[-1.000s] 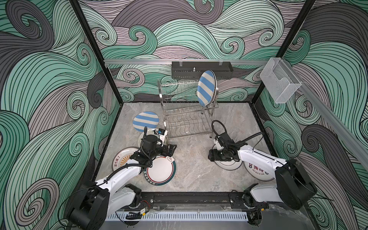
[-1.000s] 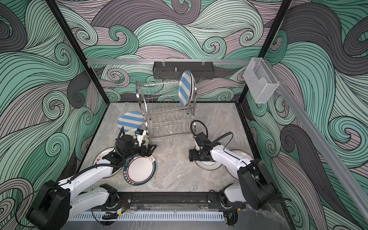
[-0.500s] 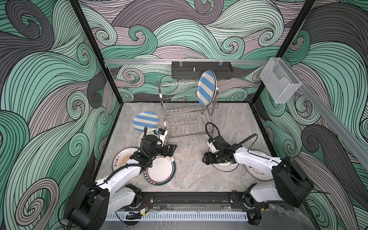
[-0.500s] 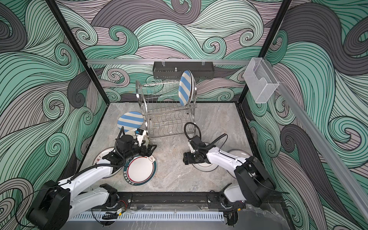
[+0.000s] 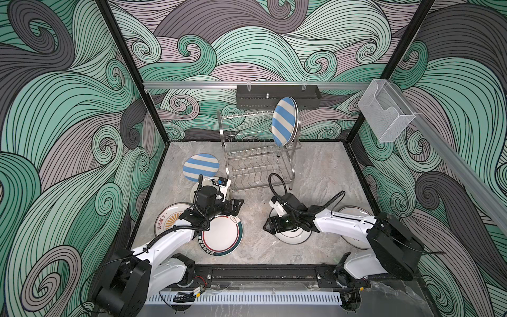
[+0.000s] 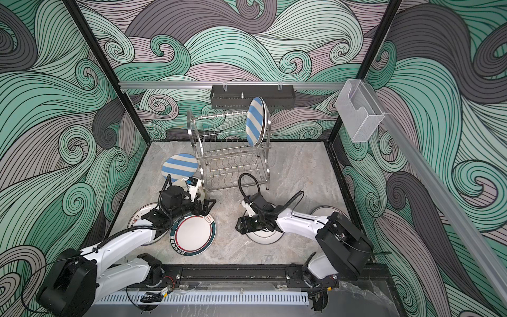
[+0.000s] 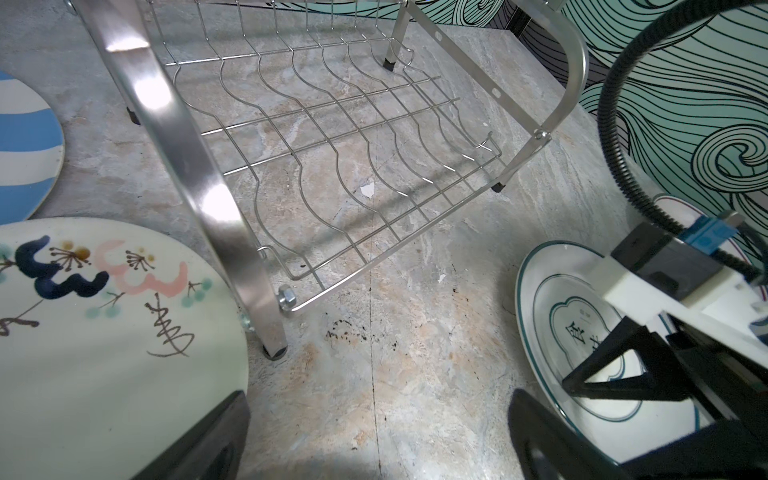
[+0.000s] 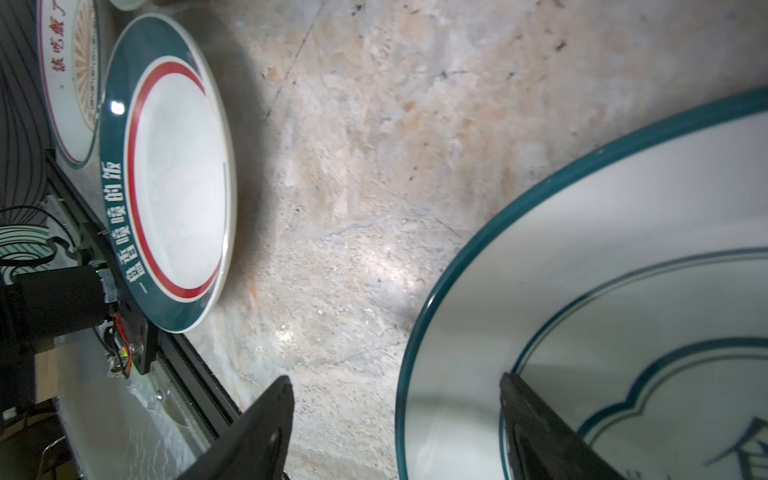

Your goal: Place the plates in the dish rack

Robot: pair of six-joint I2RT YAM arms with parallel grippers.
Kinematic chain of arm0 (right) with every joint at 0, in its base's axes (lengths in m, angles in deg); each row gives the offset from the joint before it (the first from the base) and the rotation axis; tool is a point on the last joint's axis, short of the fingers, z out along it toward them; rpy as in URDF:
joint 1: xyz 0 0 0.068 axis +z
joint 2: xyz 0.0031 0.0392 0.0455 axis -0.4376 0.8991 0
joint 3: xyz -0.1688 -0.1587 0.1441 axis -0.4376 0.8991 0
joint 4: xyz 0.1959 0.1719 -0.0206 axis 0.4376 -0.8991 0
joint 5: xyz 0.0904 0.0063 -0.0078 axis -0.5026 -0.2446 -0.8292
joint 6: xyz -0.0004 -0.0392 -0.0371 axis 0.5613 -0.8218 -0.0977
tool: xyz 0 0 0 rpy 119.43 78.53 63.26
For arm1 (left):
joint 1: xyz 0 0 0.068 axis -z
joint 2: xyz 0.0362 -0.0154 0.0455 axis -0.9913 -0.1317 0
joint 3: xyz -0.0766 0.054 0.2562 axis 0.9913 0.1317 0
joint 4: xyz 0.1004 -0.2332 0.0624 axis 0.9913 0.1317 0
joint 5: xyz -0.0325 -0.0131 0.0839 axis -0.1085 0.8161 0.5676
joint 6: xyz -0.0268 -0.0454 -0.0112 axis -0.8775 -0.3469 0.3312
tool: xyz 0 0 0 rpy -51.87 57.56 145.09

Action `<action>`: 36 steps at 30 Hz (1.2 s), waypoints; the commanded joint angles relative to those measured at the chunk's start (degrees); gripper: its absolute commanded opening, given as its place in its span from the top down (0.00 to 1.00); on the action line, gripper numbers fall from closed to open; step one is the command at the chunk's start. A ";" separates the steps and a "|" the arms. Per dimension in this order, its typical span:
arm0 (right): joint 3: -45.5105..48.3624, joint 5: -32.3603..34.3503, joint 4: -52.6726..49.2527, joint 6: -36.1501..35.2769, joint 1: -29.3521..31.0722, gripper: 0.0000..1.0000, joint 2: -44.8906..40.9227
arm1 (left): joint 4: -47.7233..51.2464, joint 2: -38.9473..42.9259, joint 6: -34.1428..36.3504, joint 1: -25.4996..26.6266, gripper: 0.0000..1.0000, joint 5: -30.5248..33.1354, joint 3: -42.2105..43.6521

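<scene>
Scene: You look down on a marbled surface (image 5: 315, 170) inside walls of green wave patterns. Two white arms reach in from the near edge.
Dish rack: The two-tier steel wire dish rack (image 5: 247, 129) stands at the far middle. Its wavy slots are made to keep plates on edge.
Loaded: One striped plate (image 5: 284, 122), blue and white, stands upright at the right end of the upper tier with another plate right behind it, propped by the wires.
Waiting, left side: All lie flat on the surface. A second striped plate (image 5: 201, 167) is left of the rack, and a cartoon plate (image 7: 104, 332) is just beside its near left leg. A sunburst plate (image 5: 167, 219) and a red-ringed plate (image 5: 222, 236) lie nearer you.
Waiting, right side: A teal-lined plate (image 5: 292, 237) lies near the middle. Another plate (image 5: 354, 211) shows partly under the right arm.
Right tool: Your right tool (image 8: 395, 415) is released and low. One finger (image 8: 540, 444) is over the teal-lined plate's well and the other over bare surface, so the rim lies between them. That is likely because a flat plate offers only its edge to pinch.
Left tool: Your left tool (image 5: 237, 204) is released and empty, spread over bare surface just near of the rack. It seems to be waiting clear.
Progress: Early, with two plates racked.
</scene>
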 commanded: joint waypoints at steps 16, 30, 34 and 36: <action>6.34 19.33 -24.32 5.32 -12.55 0.18 -28.93 | 1.24 -3.37 4.66 4.55 0.01 -4.23 -3.44; 18.53 9.59 -17.52 10.87 -21.46 0.20 -36.09 | -0.53 -9.28 5.54 10.84 0.01 -7.21 -5.78; 20.09 6.94 -12.73 11.36 -22.47 0.22 -34.88 | -0.59 -11.90 5.79 12.58 0.01 -7.86 -7.15; 20.44 6.33 -11.90 11.03 -22.87 0.22 -33.94 | -0.64 -13.00 6.16 13.35 0.01 -8.65 -7.67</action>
